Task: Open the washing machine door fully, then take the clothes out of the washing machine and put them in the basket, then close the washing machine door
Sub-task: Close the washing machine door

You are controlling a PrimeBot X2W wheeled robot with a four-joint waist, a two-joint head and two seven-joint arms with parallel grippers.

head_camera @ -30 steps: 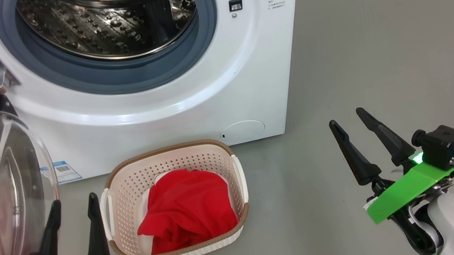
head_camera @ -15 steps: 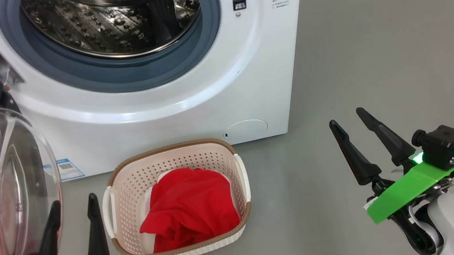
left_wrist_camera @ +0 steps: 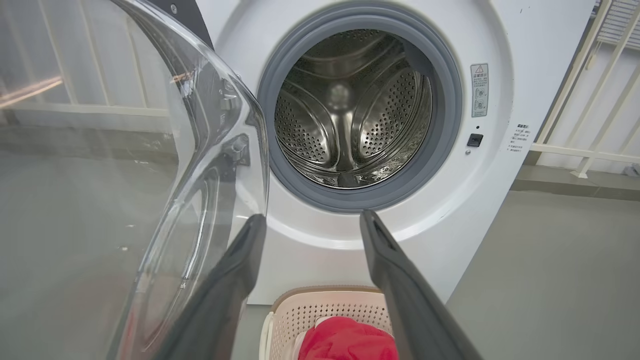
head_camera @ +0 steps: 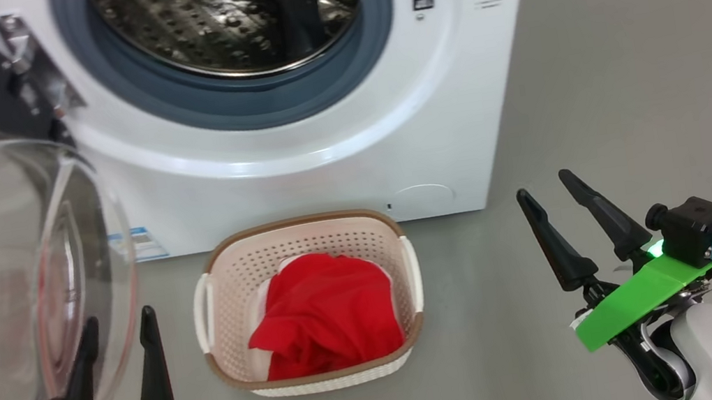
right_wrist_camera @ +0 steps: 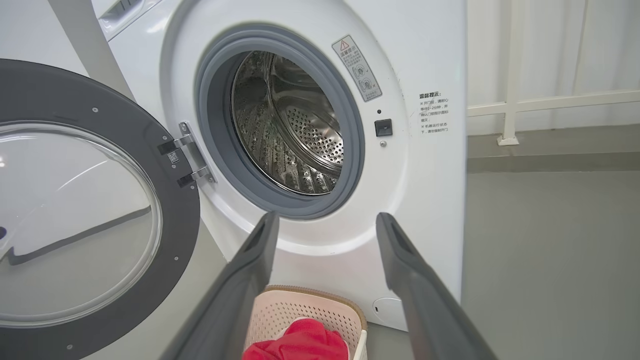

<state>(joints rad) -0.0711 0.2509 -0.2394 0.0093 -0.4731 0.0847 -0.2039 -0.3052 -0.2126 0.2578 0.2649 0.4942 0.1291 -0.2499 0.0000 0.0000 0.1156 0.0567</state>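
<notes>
Overhead, clothes [head_camera: 328, 317] in basket [head_camera: 300, 225]; left wrist view shows drum [left_wrist_camera: 340, 100] rear; left tool [head_camera: 119, 316], right tool [head_camera: 543, 183] splayed, empty.

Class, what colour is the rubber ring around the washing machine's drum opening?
Grey, with a bluish tint. The ring shows best in the left wrist view.

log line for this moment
door open | drum empty | clothes in basket | left gripper open, empty | right gripper open, empty | pending: close door
</notes>
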